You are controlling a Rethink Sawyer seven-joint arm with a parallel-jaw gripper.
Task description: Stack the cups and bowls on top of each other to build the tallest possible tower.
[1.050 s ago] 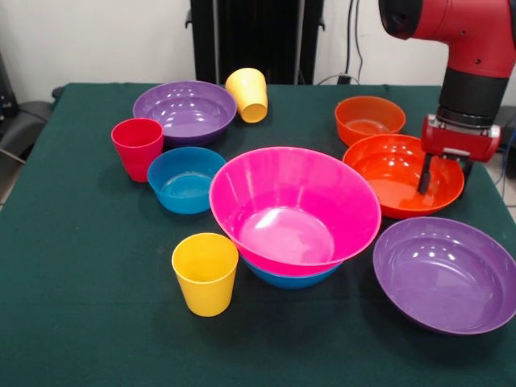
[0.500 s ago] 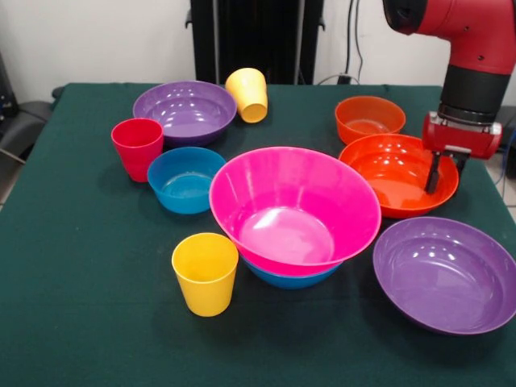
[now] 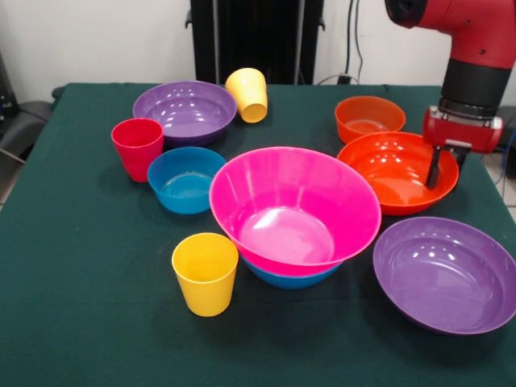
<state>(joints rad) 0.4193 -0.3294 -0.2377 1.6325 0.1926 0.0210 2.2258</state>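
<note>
Taking the green table [image 3: 81, 322] as a clock face with twelve at its far edge, the large orange bowl [image 3: 391, 171] sat at about two o'clock. The gripper [image 3: 447, 176] had come down on that bowl's three o'clock side, narrowed onto the thin rim, one dark finger [image 3: 434, 171] inside the wall and the other outside it. You appeared to be starting to carry this bowl to the tower [image 3: 294, 242] at the centre. So far that was only the big pink bowl [image 3: 294, 205], nested in a blue bowl [image 3: 292, 279] of which just the lower curve showed. To do the step well, you would have wanted to lift straight up until the base cleared the small orange bowl [image 3: 369, 118] at one o'clock. Then travel toward eight o'clock and let go level over the pink bowl. A one-sided rim grip on glossy plastic would probably let the bowl droop or slip. Everything was smooth, shiny, round and tapering. A wide purple bowl [image 3: 445, 274] lay at four o'clock and another purple bowl [image 3: 185, 110] at eleven. A yellow cup [image 3: 247, 94] lay on its side at twelve, touching that second purple bowl. A red cup [image 3: 137, 147] stood at ten, a second blue bowl [image 3: 185, 179] at nine and an upright yellow cup [image 3: 205, 272] at seven.
</note>
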